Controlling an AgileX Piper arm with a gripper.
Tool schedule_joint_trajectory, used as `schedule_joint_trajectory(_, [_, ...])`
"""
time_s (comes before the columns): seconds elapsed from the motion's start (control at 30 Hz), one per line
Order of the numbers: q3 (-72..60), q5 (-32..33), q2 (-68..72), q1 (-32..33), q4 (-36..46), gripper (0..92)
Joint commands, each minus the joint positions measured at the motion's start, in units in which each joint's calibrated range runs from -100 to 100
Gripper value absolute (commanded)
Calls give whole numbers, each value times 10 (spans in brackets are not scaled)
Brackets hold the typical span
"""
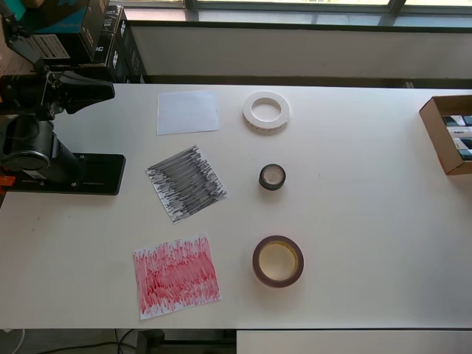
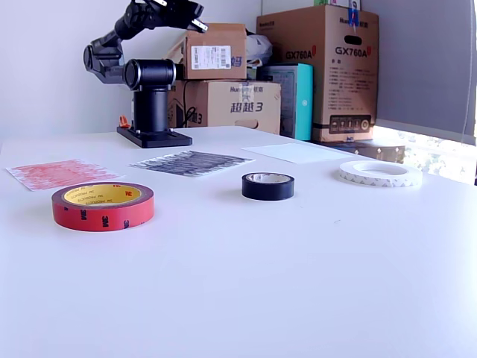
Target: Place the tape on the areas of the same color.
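Three tape rolls lie in a column on the white table. The white ring (image 1: 251, 112) (image 2: 376, 177) lies beside the plain white sheet (image 1: 187, 112) (image 2: 298, 152). The small black roll (image 1: 262, 178) (image 2: 267, 189) sits near the black-scribbled sheet (image 1: 186, 182) (image 2: 190, 162). The large red-brown roll (image 1: 258, 267) (image 2: 103, 209) rests next to the red-scribbled sheet (image 1: 175, 275) (image 2: 59, 173). Each roll is on bare table, apart from its sheet. My gripper (image 1: 109, 91) (image 2: 195, 21) is folded back high above the arm's base, far from all rolls. It looks shut and holds nothing.
The arm's black base plate (image 1: 66, 173) sits at the overhead view's left table edge. An open cardboard box (image 1: 435, 133) stands at the right edge. Stacked cartons (image 2: 328, 67) stand behind the table.
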Motion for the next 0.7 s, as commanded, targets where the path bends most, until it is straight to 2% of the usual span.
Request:
schedule_joint_trajectory(0.0, [-170,-5,206,7,15,4])
schedule_joint_trajectory(0.07, [-268,-4,281,11,69,4])
schedule_joint_trajectory(0.2, [-496,-4,423,19,232,4])
schedule_joint_trajectory(0.3, [-623,-4,524,19,301,4])
schedule_joint_trajectory(0.5, [-773,34,671,11,320,4])
schedule_joint_trajectory(0.67, [-816,64,754,4,320,4])
